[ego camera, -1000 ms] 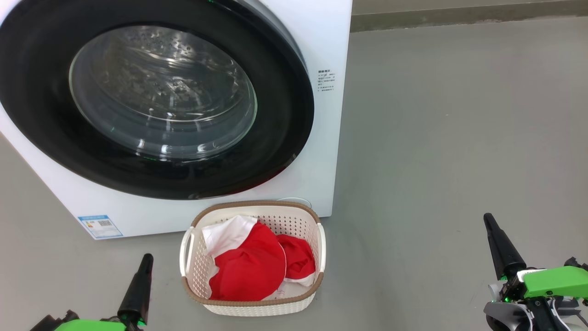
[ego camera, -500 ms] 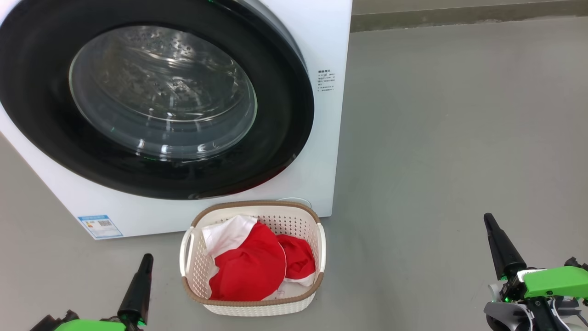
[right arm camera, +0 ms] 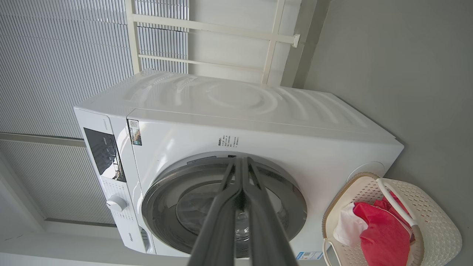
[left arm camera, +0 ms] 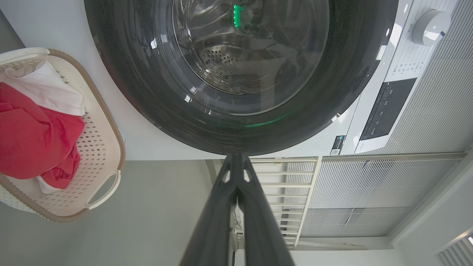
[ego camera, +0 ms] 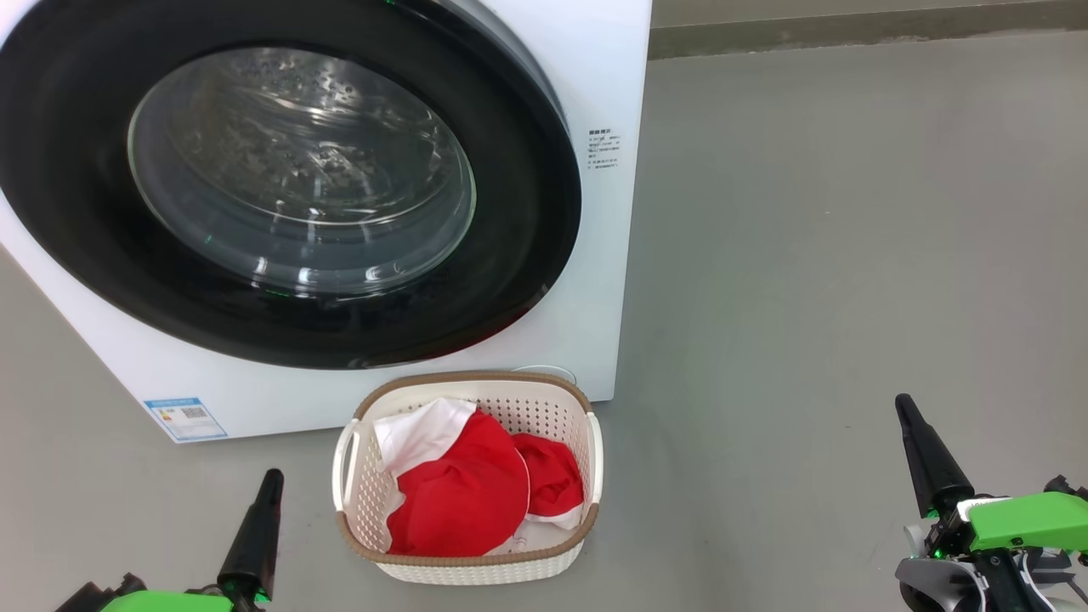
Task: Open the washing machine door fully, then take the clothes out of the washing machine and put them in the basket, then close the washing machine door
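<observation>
Nearest, the left end effector (ego camera: 270, 478) and right end effector (ego camera: 903, 405), tapered matte-black fingers clenched together, grasp nothing. Beyond them, a perforated cream basket (ego camera: 463, 561) with a brown woven rim holds crumpled red-and-white clothes (ego camera: 463, 497) on the smooth grey floor (ego camera: 850, 255). Behind it stands the white washing machine (ego camera: 608, 76), its glossy black-rimmed washing machine door (ego camera: 527, 212) shut. The print on the blue label (ego camera: 184, 417) is too small to read.

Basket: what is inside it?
Red clothes with white panels lie piled in the basket, a large bundle beside a smaller one. They cover most of its floor, so anything beneath them cannot be seen.
</observation>
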You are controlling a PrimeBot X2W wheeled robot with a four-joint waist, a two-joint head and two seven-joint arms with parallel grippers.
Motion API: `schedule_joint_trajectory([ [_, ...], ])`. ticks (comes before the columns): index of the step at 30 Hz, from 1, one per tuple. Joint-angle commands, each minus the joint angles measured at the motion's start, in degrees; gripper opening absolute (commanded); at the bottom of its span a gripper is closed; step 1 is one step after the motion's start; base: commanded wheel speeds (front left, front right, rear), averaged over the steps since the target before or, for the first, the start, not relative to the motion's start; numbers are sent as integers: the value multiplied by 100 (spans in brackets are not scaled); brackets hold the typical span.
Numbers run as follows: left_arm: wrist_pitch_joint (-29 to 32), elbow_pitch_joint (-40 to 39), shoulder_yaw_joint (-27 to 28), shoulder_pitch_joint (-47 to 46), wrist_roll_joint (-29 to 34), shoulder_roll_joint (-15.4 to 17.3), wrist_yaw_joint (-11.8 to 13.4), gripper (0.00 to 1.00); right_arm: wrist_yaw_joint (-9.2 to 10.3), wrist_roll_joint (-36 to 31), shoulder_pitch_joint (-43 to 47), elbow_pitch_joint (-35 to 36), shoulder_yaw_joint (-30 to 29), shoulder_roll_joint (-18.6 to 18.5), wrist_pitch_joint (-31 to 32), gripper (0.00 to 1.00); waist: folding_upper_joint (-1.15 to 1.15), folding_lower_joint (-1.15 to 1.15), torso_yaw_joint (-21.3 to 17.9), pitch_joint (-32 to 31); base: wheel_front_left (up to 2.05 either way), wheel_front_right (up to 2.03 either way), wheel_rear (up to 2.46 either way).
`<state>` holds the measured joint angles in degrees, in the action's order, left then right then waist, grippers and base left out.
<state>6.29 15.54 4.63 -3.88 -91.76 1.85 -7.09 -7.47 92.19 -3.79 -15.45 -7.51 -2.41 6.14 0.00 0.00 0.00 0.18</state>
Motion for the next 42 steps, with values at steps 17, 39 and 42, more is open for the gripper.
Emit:
schedule_joint_trajectory([
  [17,20,-150,189,-231,-40,103,-40,0,-2,-7,-239,143,94,-48,39,0,0,0,0,0,0,0,0],
  [39,19,-150,188,-231,-41,103,-40,0,-2,-7,-240,143,94,-48,39,0,0,0,0,0,0,0,0],
  [42,19,-150,188,-231,-41,103,-40,0,-2,-7,-240,143,94,-48,39,0,0,0,0,0,0,0,0],
])
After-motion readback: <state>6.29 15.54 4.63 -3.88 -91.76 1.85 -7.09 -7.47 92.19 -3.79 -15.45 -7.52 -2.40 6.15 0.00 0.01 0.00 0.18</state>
